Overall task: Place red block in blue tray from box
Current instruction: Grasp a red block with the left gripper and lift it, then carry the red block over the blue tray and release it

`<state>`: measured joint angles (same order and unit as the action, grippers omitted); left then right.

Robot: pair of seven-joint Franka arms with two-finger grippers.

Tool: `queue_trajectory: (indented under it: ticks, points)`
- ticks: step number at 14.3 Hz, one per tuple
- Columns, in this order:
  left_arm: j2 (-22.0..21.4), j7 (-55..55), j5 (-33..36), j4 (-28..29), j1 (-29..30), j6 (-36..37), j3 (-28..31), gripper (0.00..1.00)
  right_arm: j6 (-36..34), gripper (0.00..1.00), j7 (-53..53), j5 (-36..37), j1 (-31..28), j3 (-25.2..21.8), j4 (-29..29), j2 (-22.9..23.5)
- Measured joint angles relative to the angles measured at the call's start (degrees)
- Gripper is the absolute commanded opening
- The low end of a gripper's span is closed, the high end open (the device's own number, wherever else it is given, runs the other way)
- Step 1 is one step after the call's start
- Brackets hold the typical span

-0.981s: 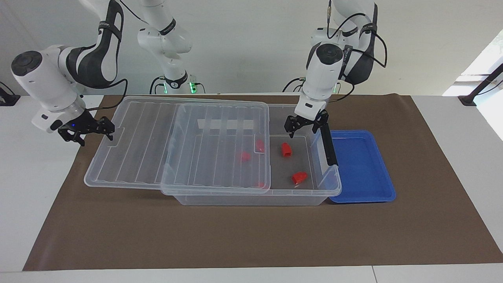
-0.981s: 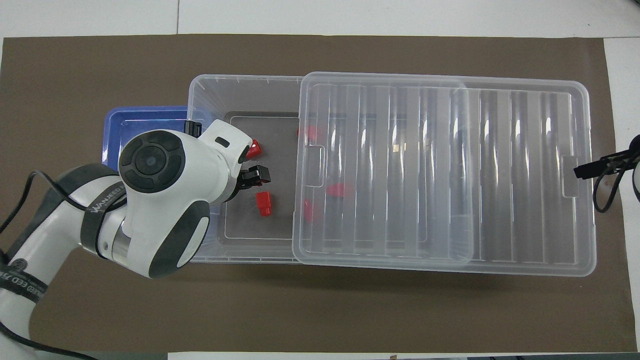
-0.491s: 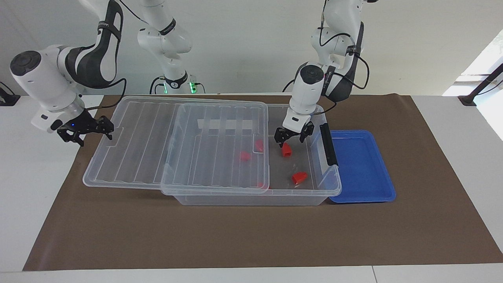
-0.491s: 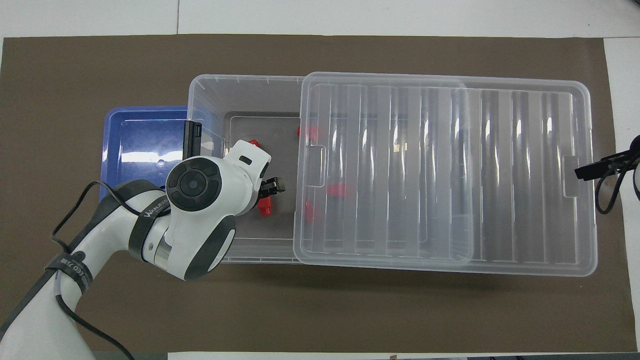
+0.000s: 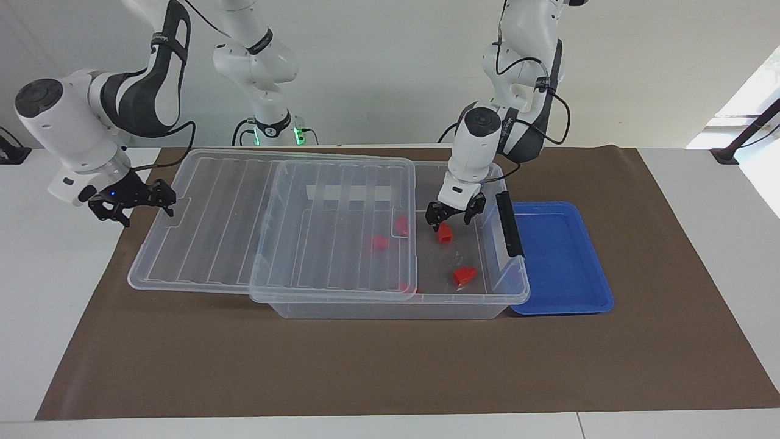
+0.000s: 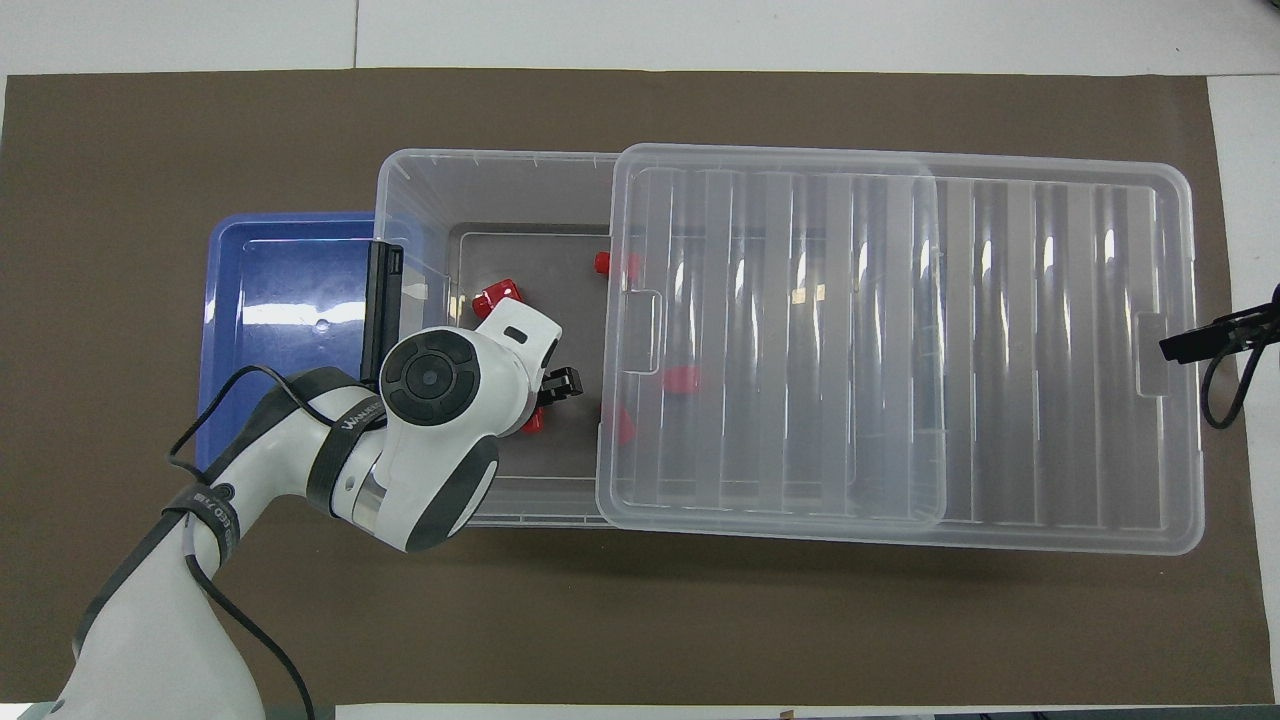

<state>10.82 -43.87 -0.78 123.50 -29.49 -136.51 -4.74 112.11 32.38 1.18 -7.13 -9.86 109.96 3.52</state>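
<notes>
Facing view | left gripper spread around red block in box | right gripper apart at lid edge

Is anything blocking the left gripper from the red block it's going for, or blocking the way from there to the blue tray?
Nothing visible blocks the left gripper, down on the red block. Between block and blue tray stands the box end wall with its black latch clip.
</notes>
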Motion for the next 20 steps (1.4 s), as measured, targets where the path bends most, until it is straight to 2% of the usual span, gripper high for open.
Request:
queue_trajectory:
  ticks: [6,8,14,17,20]
  points:
    - [0.19,-2.16,0.0,0.0,-0.38,0.34,-0.01,0.0,0.04,1.0,0.0,-0.02,0.03,-0.09,-0.3,0.01]
    - [-1.22,-2.28,0.0,-0.34,-0.57,2.84,0.03,0.0,-1.54,1.0,-0.16,-0.05,0.18,0.07,-2.03,0.23]
    - [-11.63,-2.12,0.05,-1.72,-0.23,15.53,0.87,0.0,-8.17,1.0,-4.8,-0.09,1.3,2.49,-9.21,1.71]
    - [-16.36,0.73,0.13,-2.07,1.44,20.53,1.18,0.0,-15.77,1.0,-11.6,-0.09,1.88,5.48,-15.44,2.46]
    - [-21.15,6.21,0.18,-2.46,4.9,26.25,1.38,0.0,-22.47,1.0,-17.12,-0.04,4.48,6.31,-21.23,2.42]
